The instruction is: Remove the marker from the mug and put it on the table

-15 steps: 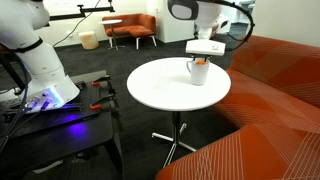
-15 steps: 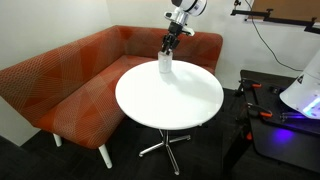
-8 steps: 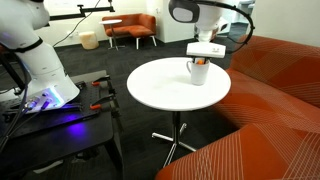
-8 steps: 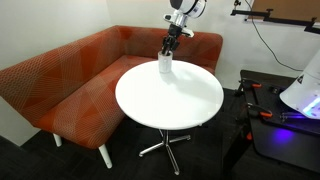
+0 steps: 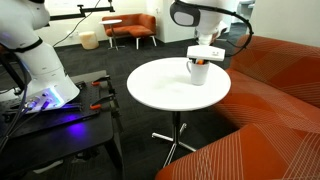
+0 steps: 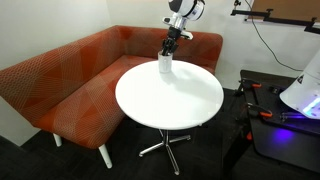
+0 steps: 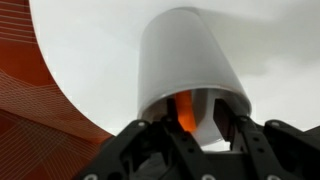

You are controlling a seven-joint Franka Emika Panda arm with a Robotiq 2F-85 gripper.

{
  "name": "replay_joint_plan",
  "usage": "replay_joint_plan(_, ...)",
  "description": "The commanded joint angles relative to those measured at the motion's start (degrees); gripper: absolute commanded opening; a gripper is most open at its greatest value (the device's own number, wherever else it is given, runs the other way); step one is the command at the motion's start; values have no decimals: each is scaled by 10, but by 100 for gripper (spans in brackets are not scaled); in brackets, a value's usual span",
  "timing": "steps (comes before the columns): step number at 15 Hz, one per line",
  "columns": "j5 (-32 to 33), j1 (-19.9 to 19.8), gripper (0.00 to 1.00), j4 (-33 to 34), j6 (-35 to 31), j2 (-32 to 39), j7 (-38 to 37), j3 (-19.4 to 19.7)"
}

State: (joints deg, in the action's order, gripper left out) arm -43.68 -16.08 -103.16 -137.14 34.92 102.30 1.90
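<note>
The white mug [image 5: 200, 73] stands near the far edge of the round white table [image 5: 160, 92], seen in both exterior views [image 6: 164, 66]. The orange marker [image 5: 201, 63] stands inside it. In the wrist view the marker [image 7: 185, 108] leans against the left inner side of the mug [image 7: 190, 55]. My gripper [image 7: 196, 118] is right above the mug with its fingers reaching into the mouth, one on each side of the marker. A white gap shows between the marker and the right finger, so the jaws are open. The gripper also shows in both exterior views [image 5: 205, 55] [image 6: 168, 47].
An orange corner sofa [image 6: 60, 80] wraps the far side of the table [image 6: 170, 100] and runs close behind the mug. A black workbench [image 5: 50, 115] carries the robot base and red-handled tools. Orange chairs [image 5: 130, 28] stand far back.
Almost nothing has moved. The arm has shifted very slightly above the mug; the marker is still in the mug.
</note>
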Motion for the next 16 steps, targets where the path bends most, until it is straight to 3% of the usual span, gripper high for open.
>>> replay_joint_plan(1,10,-10,45,20,-8,15,-13,-14)
replay_joint_plan(4,10,-10,46,28,-6,23,-15,-16)
replay_joint_plan(5,10,-10,40,30,-6,26,-16,-16)
replay_joint_plan(6,11,-10,21,33,-6,28,-18,-17)
replay_joint_plan(9,10,-12,0,40,-7,32,-18,-18)
replay_joint_plan(11,9,-13,5,40,-7,31,-17,-19)
replay_joint_plan(16,9,-15,5,25,-7,13,-24,-18)
